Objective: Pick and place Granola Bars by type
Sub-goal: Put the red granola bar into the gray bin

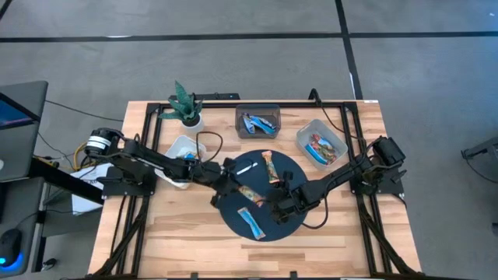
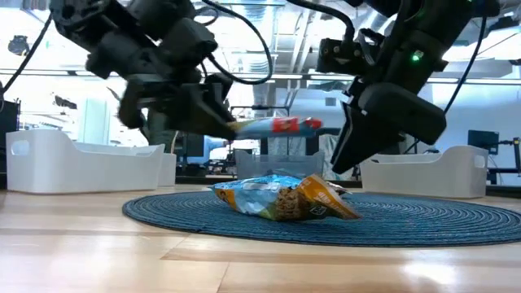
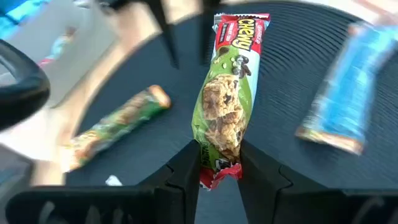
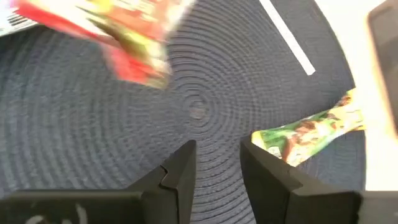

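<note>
My left gripper [image 3: 219, 155] is shut on a green and red chewy granola bar [image 3: 227, 93] and holds it in the air above the dark round mat [image 1: 292, 175]; in the low view the bar [image 2: 277, 126] hangs level. My right gripper [image 4: 217, 152] is open, hovers over the mat beside that bar, and has nothing between its fingers. A blue bar [image 1: 251, 223], a green-orange bar [image 1: 270, 167] and a thin white stick [image 1: 247, 168] lie flat on the mat. My left gripper pinches the bar between its two fingers at its red crimped end [image 3: 217, 169], the end nearest the wrist. The fingers reach in from the table's left and lie along the bar. The bar is lifted clear of the mat, about level, and sticks out beyond the fingertips.
A dark bin [image 1: 257, 120] with blue bars and a white bin [image 1: 320, 144] with multicoloured and blue bars stand beyond the mat. Another white bin [image 1: 183, 152] and a potted plant [image 1: 185, 105] stand at the far left. Bare wood lies near the front edge.
</note>
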You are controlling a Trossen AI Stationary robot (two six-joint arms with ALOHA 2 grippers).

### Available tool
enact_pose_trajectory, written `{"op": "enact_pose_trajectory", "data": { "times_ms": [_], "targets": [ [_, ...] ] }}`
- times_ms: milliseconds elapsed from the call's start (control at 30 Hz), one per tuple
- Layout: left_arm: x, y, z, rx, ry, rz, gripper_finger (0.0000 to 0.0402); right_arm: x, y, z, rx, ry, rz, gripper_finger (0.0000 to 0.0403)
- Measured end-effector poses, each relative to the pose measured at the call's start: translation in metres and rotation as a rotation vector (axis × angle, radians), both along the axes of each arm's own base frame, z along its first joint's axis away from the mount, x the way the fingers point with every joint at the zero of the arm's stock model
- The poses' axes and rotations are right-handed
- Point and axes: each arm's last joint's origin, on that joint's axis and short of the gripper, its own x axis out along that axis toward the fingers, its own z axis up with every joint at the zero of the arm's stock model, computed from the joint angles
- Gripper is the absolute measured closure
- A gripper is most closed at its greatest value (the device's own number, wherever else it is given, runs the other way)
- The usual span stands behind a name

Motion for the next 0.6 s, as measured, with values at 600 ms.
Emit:
{"op": "enact_pose_trajectory", "data": {
  "times_ms": [600],
  "targets": [
    [0.002,0.023,-0.01,-0.099,0.084,0.254,0.0315,0.014,-0.011,0.006,-0.006,-0.134,-0.081,0.0264]
  ]
}}
